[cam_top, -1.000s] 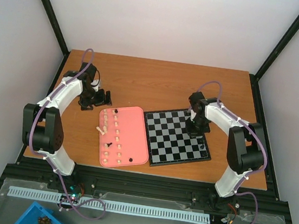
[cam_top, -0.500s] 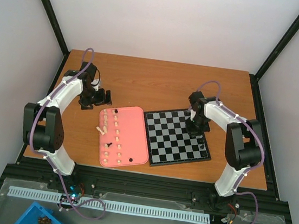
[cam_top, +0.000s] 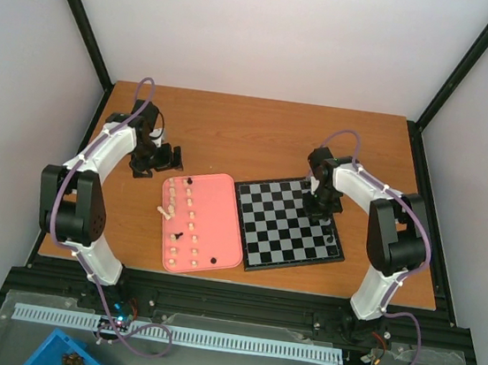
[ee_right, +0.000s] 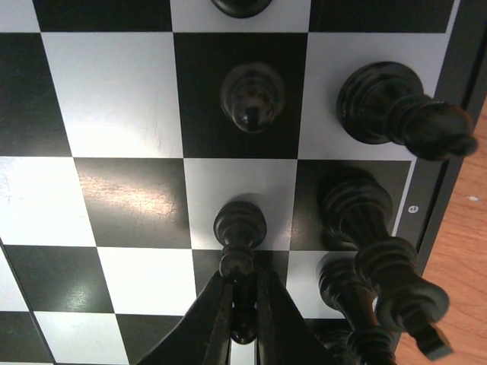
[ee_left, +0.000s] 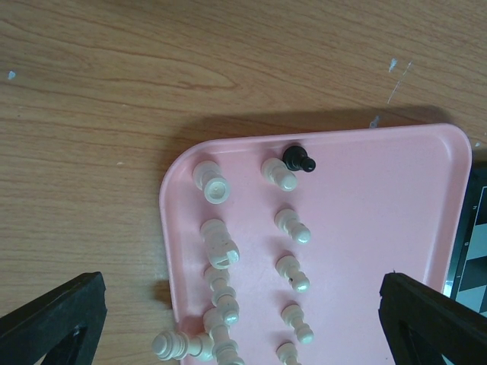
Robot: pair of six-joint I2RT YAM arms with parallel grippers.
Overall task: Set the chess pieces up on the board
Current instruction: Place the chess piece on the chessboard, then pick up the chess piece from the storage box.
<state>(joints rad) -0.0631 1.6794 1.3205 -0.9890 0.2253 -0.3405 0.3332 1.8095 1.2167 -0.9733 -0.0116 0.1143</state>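
Firmly, right gripper clamped on black pawn on the board, left gripper spread wide near cream pieces in pink tray beside the board.

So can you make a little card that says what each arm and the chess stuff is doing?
Left gripper: open, above the table beside the pink tray
Right gripper: shut on a black pawn, over the board
Tray: mostly cream pieces
Board: other black pieces along one edge

Pink tray on wooden table
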